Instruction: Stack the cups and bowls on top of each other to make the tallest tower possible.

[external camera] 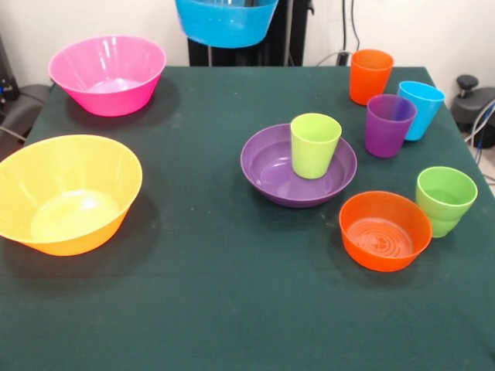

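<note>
Jaws are out of sight, so you cannot tell their state; only the small blue bowl [226, 22] hangs at twelve o'clock. Your tower [300, 164] is just the lime-yellow cup [315, 144] in the purple bowl [271, 166]; every other piece remains unstacked.

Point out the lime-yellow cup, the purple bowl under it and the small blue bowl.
lime-yellow cup [314, 147]: front view, outer wall.
purple bowl [268, 165]: front view, bare inner floor.
small blue bowl [224, 28]: front view, outer wall, raised at top edge.
</note>
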Motion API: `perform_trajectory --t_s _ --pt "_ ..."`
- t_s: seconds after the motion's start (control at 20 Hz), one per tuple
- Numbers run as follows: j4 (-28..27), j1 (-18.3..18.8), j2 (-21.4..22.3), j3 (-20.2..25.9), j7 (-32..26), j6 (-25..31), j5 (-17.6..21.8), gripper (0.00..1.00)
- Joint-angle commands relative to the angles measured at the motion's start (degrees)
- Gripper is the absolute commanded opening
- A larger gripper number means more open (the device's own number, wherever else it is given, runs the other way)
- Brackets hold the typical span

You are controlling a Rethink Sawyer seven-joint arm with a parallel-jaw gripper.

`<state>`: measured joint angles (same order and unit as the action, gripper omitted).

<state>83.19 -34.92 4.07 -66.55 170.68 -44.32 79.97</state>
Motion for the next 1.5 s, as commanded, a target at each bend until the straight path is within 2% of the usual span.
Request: perform_trajectory --t_s 0.05,0.35,1.15,1.25,1.35,1.5 --pt "-3.08 0.24 -3.42 11.88 12.26 5.88 -3.37 0.00" --pt "-3.19 -0.91 -4.58 12.48 13.37 8.10 -4.01 0.00" --pt "-6.29 -6.14 -8.73 10.51 27.92 8.79 -1.47 0.00" --pt "-6.35 -6.35 -8.23 10.62 27.17 8.79 -2.10 0.00" --pt "-6.26 -6.25 -6.98 11.41 23.78 9.22 -3.69 0.00" --pt "-7.07 -7.06 -8.28 10.88 25.98 9.77 -3.18 0.00"
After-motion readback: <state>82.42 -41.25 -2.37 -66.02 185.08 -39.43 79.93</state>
